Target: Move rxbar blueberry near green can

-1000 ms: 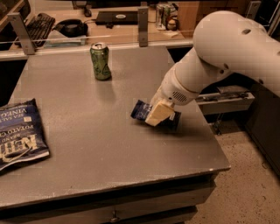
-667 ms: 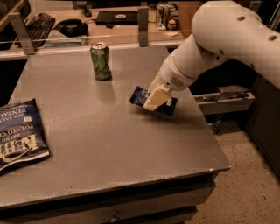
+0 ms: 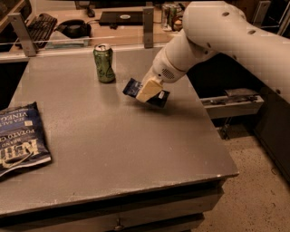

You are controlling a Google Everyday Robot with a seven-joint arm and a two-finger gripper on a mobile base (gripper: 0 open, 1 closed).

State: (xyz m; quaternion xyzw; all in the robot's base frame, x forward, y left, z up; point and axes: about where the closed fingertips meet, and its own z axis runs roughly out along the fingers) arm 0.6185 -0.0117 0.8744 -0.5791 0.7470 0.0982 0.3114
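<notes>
The rxbar blueberry [image 3: 132, 87] is a small dark blue wrapper held in my gripper [image 3: 148, 92], lifted a little above the grey table [image 3: 113, 145]. The gripper's pale fingers [image 3: 149, 89] are shut on the bar's middle, with both ends sticking out. The green can [image 3: 104, 63] stands upright at the back of the table, a short way to the left of the bar and apart from it. My white arm comes in from the upper right.
A large blue potato chip bag [image 3: 18, 138] lies at the table's left edge. A desk behind holds a keyboard [image 3: 38, 23], a headset and small cans [image 3: 170, 13]. The table's right edge drops to the floor.
My gripper has carried the bar up and to the left, toward the back of the table and closer to the green can. The can and chip bag have not moved.
</notes>
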